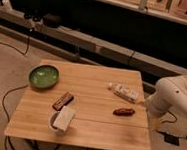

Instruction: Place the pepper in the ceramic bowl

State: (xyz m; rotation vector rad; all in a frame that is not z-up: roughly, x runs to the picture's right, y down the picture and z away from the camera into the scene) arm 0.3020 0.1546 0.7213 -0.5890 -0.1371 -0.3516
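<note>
The pepper [124, 112] is small, dark red-brown and elongated. It lies on the right half of the wooden table [96, 130]. The ceramic bowl [43, 76] is round, green-glazed and empty, and it stands at the table's far left edge. The pepper and bowl are far apart. My white arm [175, 98] is folded just off the table's right edge, right of the pepper. The gripper shows only in part; the rest is hidden behind or below the arm's links there.
A flat dark-brown bar [62, 101] lies left of centre. A white cup with a pale block [63, 119] stands near the front left. A white packet [124, 92] lies behind the pepper. Cables run on the floor, and a dark shelf stands behind.
</note>
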